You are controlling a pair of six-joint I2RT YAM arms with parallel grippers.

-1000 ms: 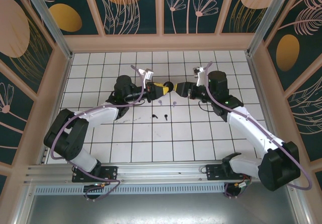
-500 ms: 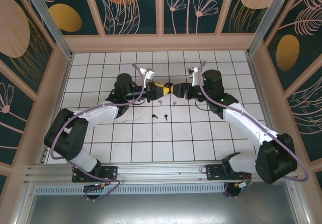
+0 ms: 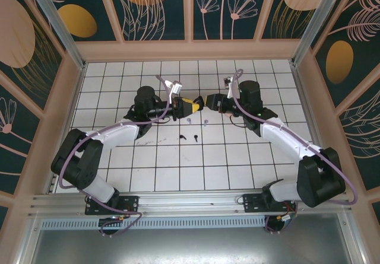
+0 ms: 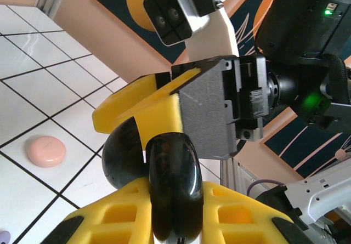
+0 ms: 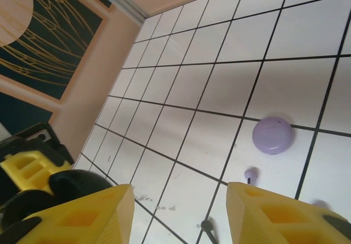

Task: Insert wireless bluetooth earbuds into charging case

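Note:
My left gripper (image 3: 187,105) (image 4: 175,211) is shut on a glossy black charging case (image 4: 174,167), held on edge above the table. A second rounded black part (image 4: 122,157) shows just behind it; I cannot tell if it is the case's lid. My right gripper (image 3: 206,102) (image 5: 181,216) is open and right against the case; one of its yellow fingers (image 4: 137,104) lies over that black part. On the tiles below lie two lilac earbuds (image 3: 189,121) (image 3: 205,122) and two black earbuds (image 3: 183,136) (image 3: 195,137). One lilac earbud (image 5: 250,174) and one black earbud (image 5: 205,225) show between the right fingers.
A round lilac case (image 5: 272,135) lies on the tiles beyond the lilac earbud. A round pink case (image 4: 46,151) lies on the table to the right of the held case. Wooden walls (image 3: 190,49) close the table in on three sides.
The right gripper has moved a little, close by the left gripper and the black case, and its jaws have narrowed somewhat. The left gripper has held still.

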